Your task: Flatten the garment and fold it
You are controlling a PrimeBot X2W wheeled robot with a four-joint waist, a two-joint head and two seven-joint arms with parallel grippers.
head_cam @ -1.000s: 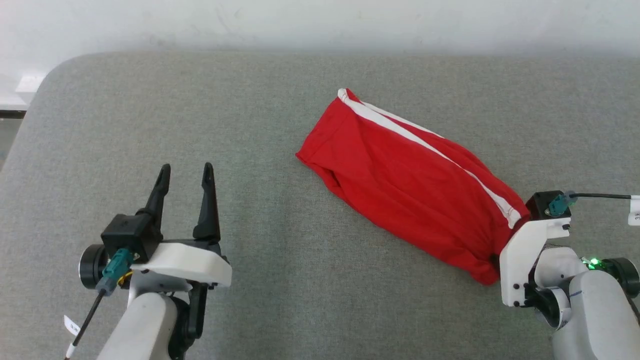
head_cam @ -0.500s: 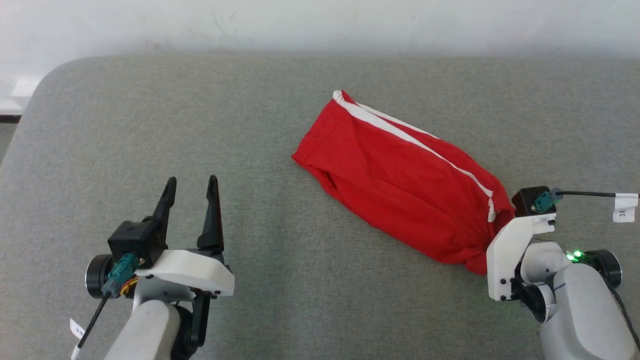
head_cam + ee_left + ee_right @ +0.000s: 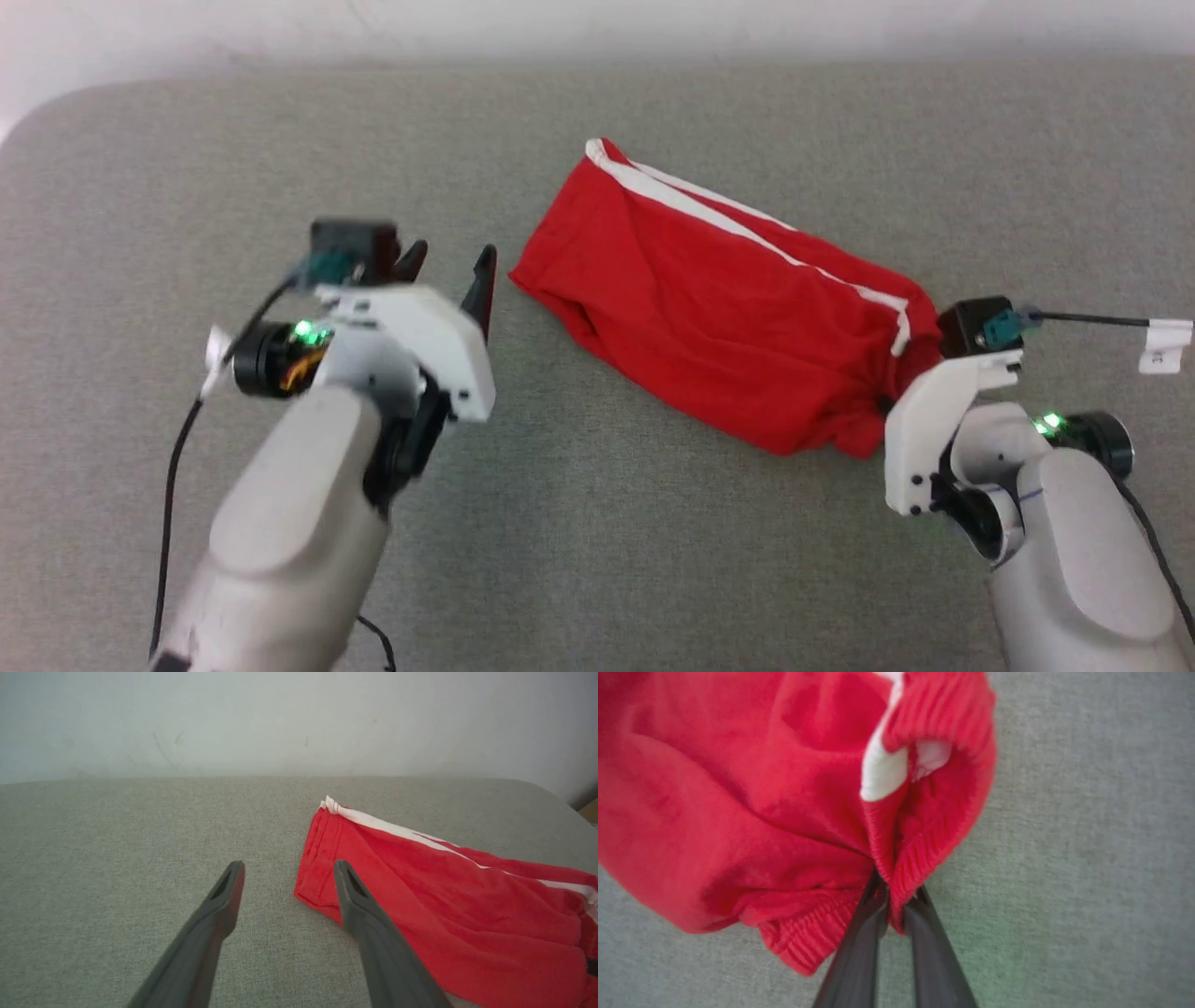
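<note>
Now that the right gripper [image 3: 889,896] has pressed its fingers together, it is pinching the ribbed waistband [image 3: 924,858] of the garment [image 3: 719,308], where a second ago its jaws stood wide at that same end. The cloth bunches up around the pinch and puckers towards it, so the grip looks real rather than a brush.

The red shorts lie slantwise on the right half of the grey surface [image 3: 597,523]. One end is out towards the far edge near the middle, and the gathered end is back towards the near right corner. The white stripe [image 3: 747,224] runs along the far side of them.

Meanwhile the left arm has come forward from the near left of the surface. The left gripper [image 3: 451,254] now sits just beside the free hem end, fingers spread and holding nothing. From the left wrist, one finger overlaps the red edge, but I cannot tell whether it touches the cloth.

My guess is that one end is secured and the other is about to be taken. With both ends held, the arms could draw the shorts taut and spread them out. No flattening or folding has been done yet.
</note>
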